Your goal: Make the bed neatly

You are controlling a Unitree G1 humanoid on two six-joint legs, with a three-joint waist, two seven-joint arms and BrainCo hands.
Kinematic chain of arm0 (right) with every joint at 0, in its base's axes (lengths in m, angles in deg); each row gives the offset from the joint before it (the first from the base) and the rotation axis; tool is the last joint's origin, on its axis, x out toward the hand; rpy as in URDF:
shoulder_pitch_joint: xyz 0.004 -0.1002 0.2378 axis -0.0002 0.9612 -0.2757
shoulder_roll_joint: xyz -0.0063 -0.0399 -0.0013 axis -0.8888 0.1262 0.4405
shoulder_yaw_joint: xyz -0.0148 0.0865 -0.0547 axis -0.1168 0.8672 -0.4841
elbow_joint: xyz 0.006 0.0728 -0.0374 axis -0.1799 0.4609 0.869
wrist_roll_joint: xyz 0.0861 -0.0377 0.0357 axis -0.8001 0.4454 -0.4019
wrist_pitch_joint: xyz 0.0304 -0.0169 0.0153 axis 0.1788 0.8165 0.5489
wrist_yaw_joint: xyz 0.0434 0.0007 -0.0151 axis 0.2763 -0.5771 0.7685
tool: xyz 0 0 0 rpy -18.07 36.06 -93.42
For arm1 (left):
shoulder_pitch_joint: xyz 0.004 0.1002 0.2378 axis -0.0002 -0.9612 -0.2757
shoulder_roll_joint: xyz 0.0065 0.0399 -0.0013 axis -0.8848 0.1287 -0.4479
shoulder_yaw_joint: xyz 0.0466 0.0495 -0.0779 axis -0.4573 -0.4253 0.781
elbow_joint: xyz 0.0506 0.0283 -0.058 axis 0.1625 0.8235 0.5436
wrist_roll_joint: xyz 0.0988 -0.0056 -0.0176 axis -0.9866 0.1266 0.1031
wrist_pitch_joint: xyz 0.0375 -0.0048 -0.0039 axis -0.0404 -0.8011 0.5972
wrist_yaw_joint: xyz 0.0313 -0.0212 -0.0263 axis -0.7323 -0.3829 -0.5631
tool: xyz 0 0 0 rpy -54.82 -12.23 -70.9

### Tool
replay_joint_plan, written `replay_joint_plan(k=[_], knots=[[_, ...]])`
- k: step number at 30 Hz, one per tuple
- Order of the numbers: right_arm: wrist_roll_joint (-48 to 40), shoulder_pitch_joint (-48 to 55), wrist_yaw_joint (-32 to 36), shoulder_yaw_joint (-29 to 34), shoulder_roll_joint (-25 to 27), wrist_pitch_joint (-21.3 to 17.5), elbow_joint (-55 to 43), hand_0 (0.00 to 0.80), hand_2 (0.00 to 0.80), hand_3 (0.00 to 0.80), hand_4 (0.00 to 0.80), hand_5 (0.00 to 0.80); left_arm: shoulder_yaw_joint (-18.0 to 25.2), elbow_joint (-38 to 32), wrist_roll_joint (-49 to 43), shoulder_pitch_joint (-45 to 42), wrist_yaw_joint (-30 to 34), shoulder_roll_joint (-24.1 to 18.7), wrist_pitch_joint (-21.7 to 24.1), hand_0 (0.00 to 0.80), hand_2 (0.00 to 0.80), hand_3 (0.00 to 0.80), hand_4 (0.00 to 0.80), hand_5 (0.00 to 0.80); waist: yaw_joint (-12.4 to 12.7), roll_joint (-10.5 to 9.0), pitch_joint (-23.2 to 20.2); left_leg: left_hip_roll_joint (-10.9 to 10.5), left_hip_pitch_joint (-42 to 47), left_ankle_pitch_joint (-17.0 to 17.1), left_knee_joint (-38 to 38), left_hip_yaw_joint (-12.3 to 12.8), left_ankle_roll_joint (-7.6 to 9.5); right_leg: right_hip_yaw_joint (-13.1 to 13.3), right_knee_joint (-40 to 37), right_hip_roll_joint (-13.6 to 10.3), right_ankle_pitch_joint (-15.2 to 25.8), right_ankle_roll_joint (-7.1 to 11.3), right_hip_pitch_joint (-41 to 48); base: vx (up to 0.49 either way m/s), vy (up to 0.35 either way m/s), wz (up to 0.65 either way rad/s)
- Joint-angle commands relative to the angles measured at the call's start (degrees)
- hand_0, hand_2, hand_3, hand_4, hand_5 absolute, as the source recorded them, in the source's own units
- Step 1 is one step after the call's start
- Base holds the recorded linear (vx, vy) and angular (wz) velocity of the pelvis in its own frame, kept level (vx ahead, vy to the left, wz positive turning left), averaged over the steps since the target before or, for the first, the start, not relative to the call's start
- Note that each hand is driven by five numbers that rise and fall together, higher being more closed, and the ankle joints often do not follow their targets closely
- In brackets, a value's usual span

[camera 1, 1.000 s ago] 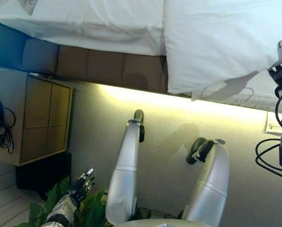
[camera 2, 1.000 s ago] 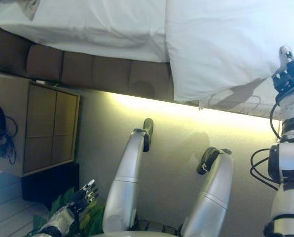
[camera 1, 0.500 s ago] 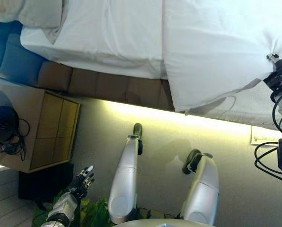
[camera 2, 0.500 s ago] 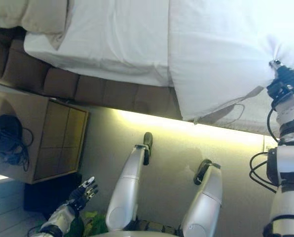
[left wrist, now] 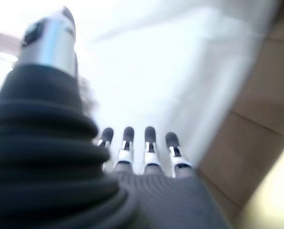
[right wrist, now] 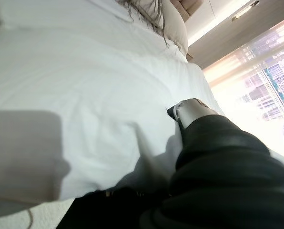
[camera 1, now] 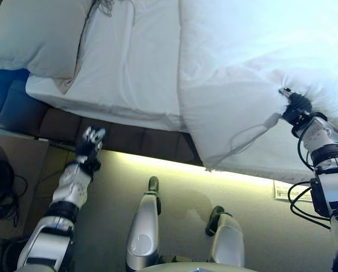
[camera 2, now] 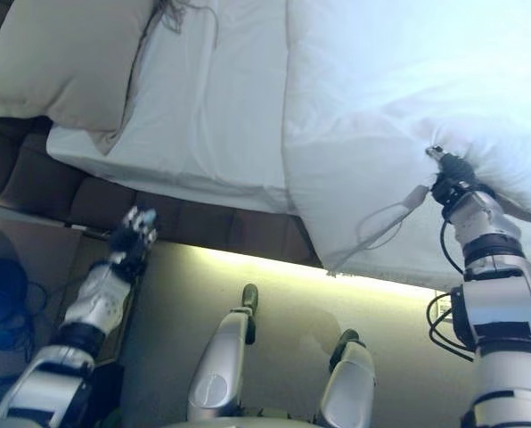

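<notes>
Right hand (camera 1: 294, 106) clamps the duvet (camera 1: 254, 73) edge — left hand (camera 1: 88, 144), fingers apart, should grip nearer the pillow (camera 1: 36, 39) for an even pull.

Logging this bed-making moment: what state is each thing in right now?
Duvet: bunched at its near edge, partly spread over the bed.
Sheet: exposed, wrinkled.
Pillow: lying at the bed's head end.
Right hand: gripping the duvet, fingers hidden.
Left hand: open, holding nothing, beside the bed base.
</notes>
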Motion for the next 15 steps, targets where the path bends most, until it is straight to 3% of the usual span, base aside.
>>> replay_joint_plan(k=[1,9,15], knots=[[-3.4,-1.1,2.7,-1.0,-2.9,-1.0,-6.8,0.8,0.8,0.8,0.8,0.8,-4.2,0.9,0.6,5.3,-3.5,1.5,2.2,0.0,0.0,0.0,0.0,0.0,-0.9,-2.2,-4.9,3.1,4.3,0.4,-4.9,0.1,-1.28,0.6,-8.5,0.0,7.4,-2.09,0.2,0.068,-0.031,-0.09],[-5.2,-5.8,-0.5,-5.5,-7.4,-1.8,-8.0,0.8,0.8,0.8,0.8,0.8,-10.9,5.6,9.8,13.9,-3.4,9.4,-7.7,0.0,0.0,0.0,0.0,0.0,-3.1,-4.2,-5.1,4.6,6.7,1.5,-8.8,1.2,-2.02,0.3,-13.1,2.2,9.4,-1.92,1.5,0.006,-0.037,-0.1],[-7.8,-8.6,-3.6,-7.3,-9.9,-4.1,-12.0,0.8,0.8,0.8,0.8,0.8,-11.4,8.9,31.2,11.0,-5.3,17.3,-18.0,0.0,0.0,0.0,0.0,0.0,-3.6,-6.04,-4.0,5.5,5.6,1.3,-8.7,1.3,-2.36,0.1,-12.9,3.5,9.1,-2.18,0.6,-0.032,-0.069,-0.06]])
